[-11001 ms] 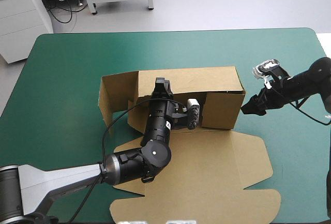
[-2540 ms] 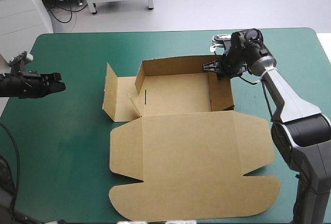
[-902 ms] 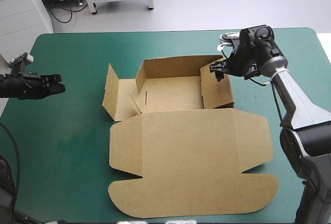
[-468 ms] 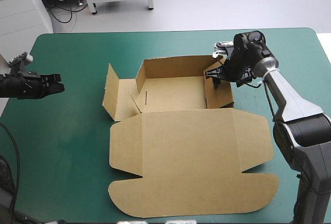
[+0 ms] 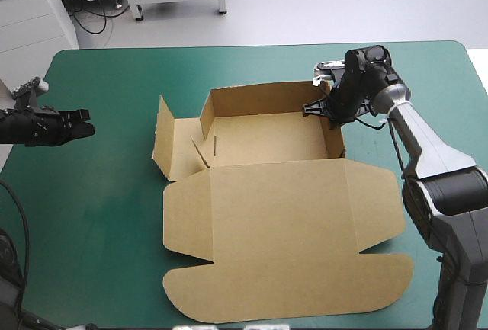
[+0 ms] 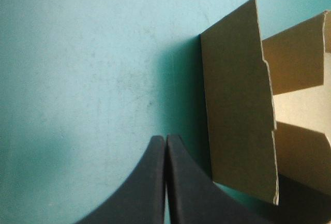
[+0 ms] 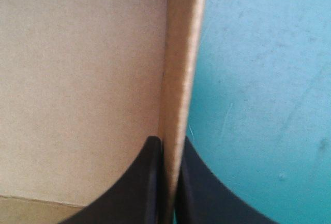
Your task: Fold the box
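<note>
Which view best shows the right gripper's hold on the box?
The right wrist view: the right gripper is shut on the box wall's edge. The high view shows this small; the left wrist view shows the box's left flap and part of the box beyond it, not the hold.

Brown box (image 5: 263, 136), half formed, at the middle of the surface (image 5: 99, 193): open tray with far and right walls upright, left flap splayed outward and leaning, broad lid with rounded corners joined at the near side, lying flat toward the surface's near edge.
</note>
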Robot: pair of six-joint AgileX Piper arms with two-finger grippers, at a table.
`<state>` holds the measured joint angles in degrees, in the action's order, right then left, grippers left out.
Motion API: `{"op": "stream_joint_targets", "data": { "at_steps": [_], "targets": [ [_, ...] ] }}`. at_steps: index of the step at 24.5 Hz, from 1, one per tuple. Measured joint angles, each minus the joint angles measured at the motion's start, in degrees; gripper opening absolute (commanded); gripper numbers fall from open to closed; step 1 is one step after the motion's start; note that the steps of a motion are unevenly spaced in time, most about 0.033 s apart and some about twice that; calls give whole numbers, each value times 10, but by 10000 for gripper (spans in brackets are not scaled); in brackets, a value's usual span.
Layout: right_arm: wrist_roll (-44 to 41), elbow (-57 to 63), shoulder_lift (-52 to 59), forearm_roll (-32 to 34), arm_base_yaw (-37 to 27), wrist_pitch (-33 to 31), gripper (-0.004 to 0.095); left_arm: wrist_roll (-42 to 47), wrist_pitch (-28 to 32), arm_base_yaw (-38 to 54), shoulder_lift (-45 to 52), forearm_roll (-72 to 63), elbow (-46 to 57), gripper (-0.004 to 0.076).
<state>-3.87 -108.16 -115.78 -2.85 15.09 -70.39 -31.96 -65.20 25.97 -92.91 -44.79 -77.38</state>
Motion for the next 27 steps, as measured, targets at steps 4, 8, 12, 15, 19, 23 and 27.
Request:
{"op": "stream_joint_targets", "data": {
  "at_steps": [4,8,12,15,19,23,27],
  "targets": [
    [5,0,0,-7,0,3,-19,0,0,0,0,2,0,-32],
    [17,1,14,-11,0,1,-20,0,-5,0,0,7,0,-32],
    [24,1,75,-9,1,-2,-20,0,-16,0,0,8,0,-32],
    [22,1,147,13,1,-8,-20,0,-14,0,0,8,0,-32],
    [16,1,231,29,1,-10,-21,0,-11,0,0,8,0,-32],
    [15,1,303,-18,1,-10,-21,13,-19,0,0,8,0,-26],
    [15,1,323,-59,1,-10,-22,17,-32,0,0,8,0,148]
  ]
}}
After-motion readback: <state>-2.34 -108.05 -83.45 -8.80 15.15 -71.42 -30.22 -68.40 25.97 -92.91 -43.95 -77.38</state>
